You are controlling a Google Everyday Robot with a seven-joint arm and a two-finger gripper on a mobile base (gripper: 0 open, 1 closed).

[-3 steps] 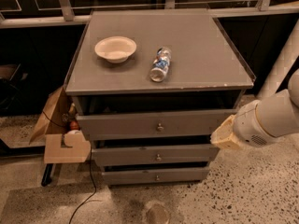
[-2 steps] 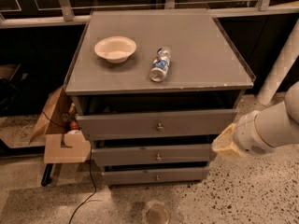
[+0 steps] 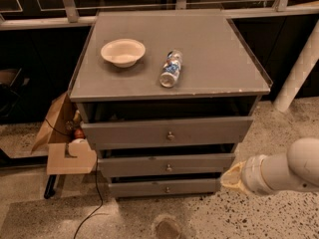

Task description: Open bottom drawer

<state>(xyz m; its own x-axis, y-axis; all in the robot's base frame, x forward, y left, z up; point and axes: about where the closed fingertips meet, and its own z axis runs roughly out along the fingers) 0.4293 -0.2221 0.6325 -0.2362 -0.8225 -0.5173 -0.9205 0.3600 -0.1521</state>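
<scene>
Low on the right, the gripper (image 3: 231, 178) shows only as a tan, cone-shaped tip on the end of the white arm (image 3: 284, 172), which comes in from the right edge. Whether it is wide or narrow cannot be told, and nothing can be seen in its hold. The tip lies just beside the right ends of the two lower drawer fronts; touching or not, I cannot tell.

The bottom drawer (image 3: 149, 188) is the lowest and narrowest grey front of the cabinet (image 3: 214, 59), just above the speckled floor (image 3: 249, 218), with a small round knob (image 3: 167, 189) at its centre. It sits set back under the middle drawer (image 3: 139, 164), a dark gap along its upper edge.

A second ago the tip was higher, level with the right end of the top drawer (image 3: 129, 132); since then it has dropped, step by step, to the level of the lower two. Nothing else has shifted: the pale bowl (image 3: 123, 51) and the bottle (image 3: 171, 68) (lying on its side) rest where they were on the cabinet top, and the cardboard box (image 3: 62, 151) stands at the cabinet's left.
</scene>
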